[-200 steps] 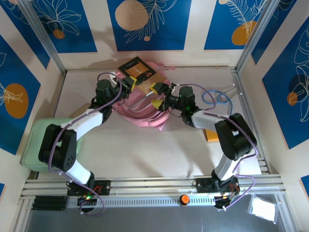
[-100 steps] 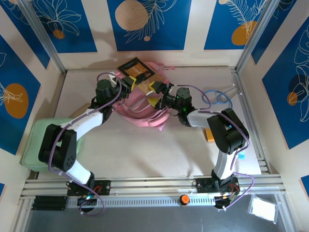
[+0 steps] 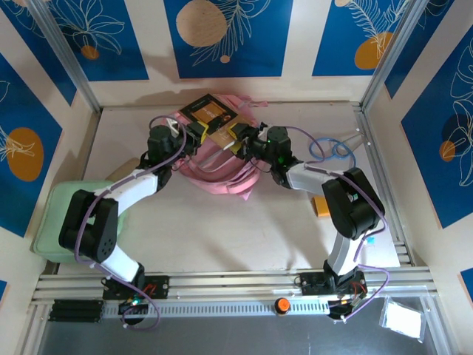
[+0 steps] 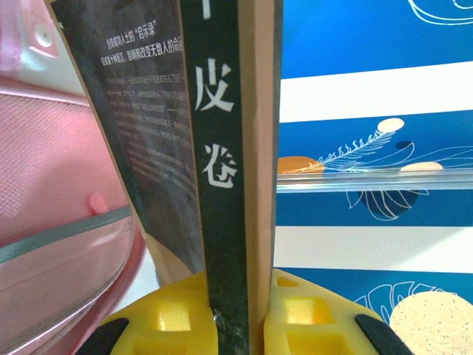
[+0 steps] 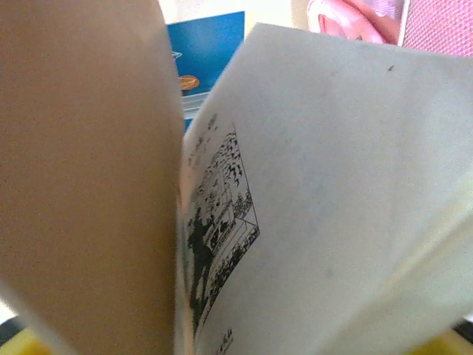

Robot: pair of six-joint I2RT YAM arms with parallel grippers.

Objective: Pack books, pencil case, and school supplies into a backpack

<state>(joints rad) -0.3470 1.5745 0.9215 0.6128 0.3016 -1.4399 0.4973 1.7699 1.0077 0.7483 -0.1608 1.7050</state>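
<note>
A brown book (image 3: 209, 113) with a dark picture stands tilted over the pink backpack (image 3: 222, 168) at the back of the table. My left gripper (image 3: 197, 136) is shut on its lower left edge. In the left wrist view the yellow fingers (image 4: 159, 322) clamp the dark spine (image 4: 218, 148), with the backpack (image 4: 52, 177) to the left. My right gripper (image 3: 241, 140) is at the book's lower right edge. Up close, the brown cover (image 5: 89, 185) and a splayed white page (image 5: 325, 207) lie between its jaws, which stand apart. A small tan item (image 3: 118, 174), the pencil case by its look, peeks out beside my left forearm.
A pale green pad (image 3: 53, 214) lies at the table's left edge. A small orange item (image 3: 321, 206) sits by my right arm, and a blue cable (image 3: 325, 150) loops behind it. Metal frame posts rise at the back corners.
My right gripper has moved left up to the book's edge and its jaws have narrowed round the book. The book has tipped slightly. My left gripper keeps its hold.
</note>
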